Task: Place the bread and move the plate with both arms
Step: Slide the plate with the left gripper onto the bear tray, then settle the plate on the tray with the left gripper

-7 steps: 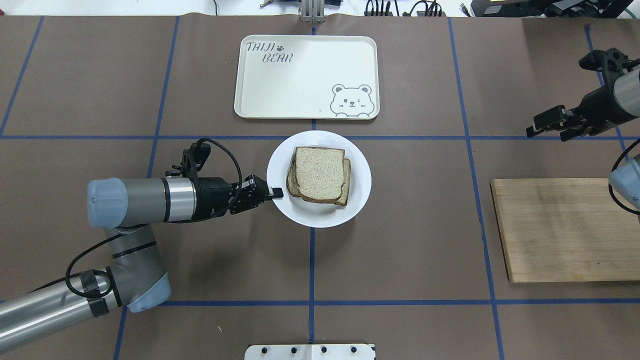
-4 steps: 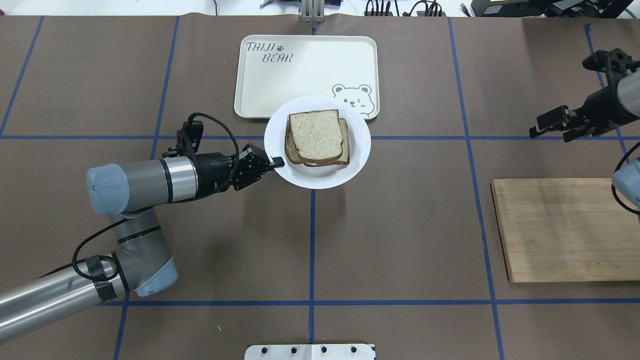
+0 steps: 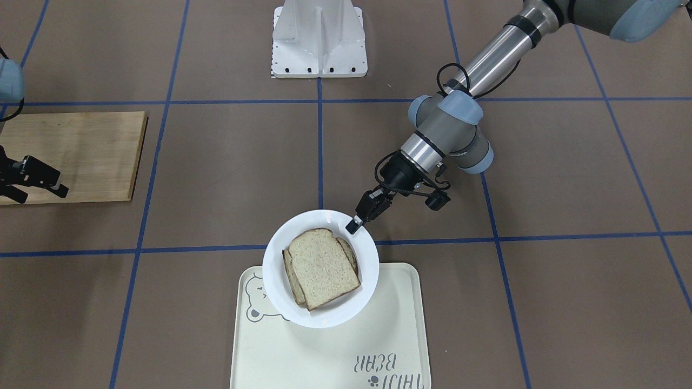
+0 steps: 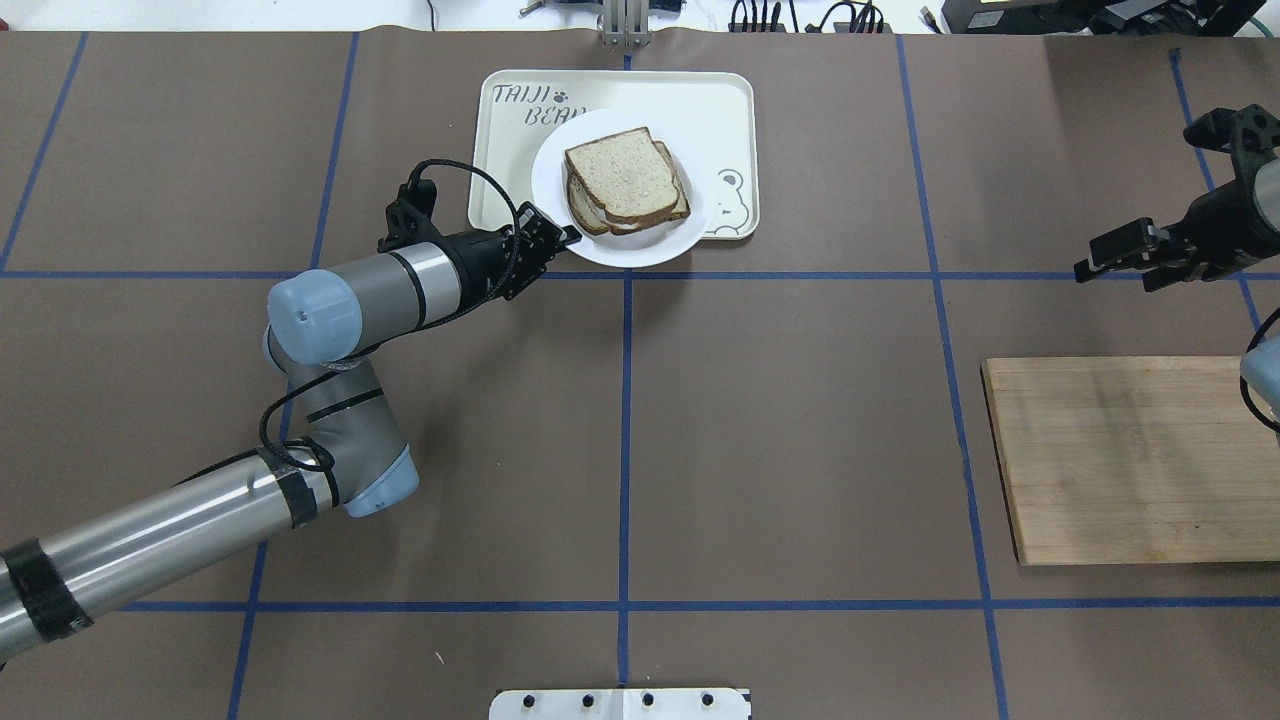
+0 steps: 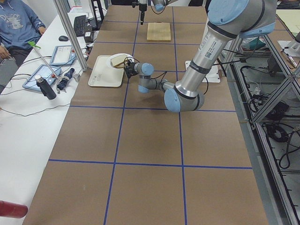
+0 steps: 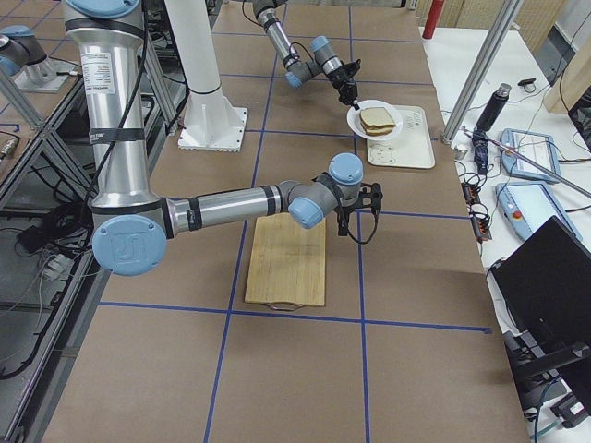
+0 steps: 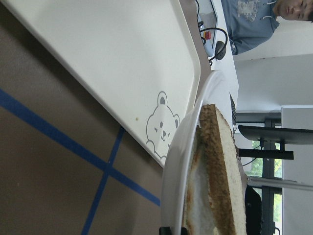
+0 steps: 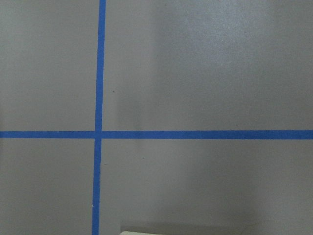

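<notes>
Seen from overhead, the left gripper (image 4: pixel 563 239) is clamped on the rim of the plate (image 4: pixel 640 251) at about 8 o'clock, one finger over the rim. The plate overlaps the near edge of the tray (image 4: pixel 700 105), covering part of its lettering and bear drawing; whether it touches the tray I cannot tell. The bread (image 4: pixel 622 172) lies on the plate, on top of a second slice (image 4: pixel 583 215) that peeks out at 7 o'clock. The right gripper (image 4: pixel 1100 262) hangs well off at the plate's 3 o'clock, fingers apart and empty, above bare table at 12 o'clock from the board (image 4: pixel 1120 460).
</notes>
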Robot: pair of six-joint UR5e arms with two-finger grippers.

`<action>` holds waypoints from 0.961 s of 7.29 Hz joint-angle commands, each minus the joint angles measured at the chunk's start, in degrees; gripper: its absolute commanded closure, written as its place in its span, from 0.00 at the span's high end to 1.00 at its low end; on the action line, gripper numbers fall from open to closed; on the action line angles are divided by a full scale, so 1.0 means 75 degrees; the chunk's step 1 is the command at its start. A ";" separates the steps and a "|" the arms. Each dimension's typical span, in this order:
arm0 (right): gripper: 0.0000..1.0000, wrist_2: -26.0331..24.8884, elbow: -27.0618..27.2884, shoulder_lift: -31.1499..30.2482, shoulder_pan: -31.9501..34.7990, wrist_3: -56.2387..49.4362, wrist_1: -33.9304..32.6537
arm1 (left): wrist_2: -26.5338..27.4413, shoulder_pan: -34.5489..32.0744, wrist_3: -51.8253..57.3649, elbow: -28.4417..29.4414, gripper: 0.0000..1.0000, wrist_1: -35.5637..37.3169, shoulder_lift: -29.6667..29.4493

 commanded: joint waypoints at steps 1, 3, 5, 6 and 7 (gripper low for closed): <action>1.00 0.0005 0.0012 0.0009 0.0008 0.0000 0.0000 | 0.0629 -0.0064 -0.0750 0.0832 0.00 0.0122 -0.0456; 1.00 0.0005 -0.0011 0.0033 -0.0004 0.0000 0.0000 | 0.0877 -0.0064 -0.1036 0.1322 0.00 0.0474 -0.0994; 1.00 0.0005 -0.0034 0.0045 -0.0015 0.0000 -0.0012 | 0.0889 -0.0064 -0.1036 0.1442 0.00 0.0474 -0.1043; 1.00 0.0005 -0.0046 0.0056 -0.0015 0.0000 -0.0012 | 0.0947 -0.0064 -0.1036 0.1500 0.00 0.0486 -0.1043; 1.00 -0.0006 -0.0070 0.0068 -0.0015 0.0000 -0.0012 | 0.0982 -0.0064 -0.1036 0.1547 0.00 0.0497 -0.1124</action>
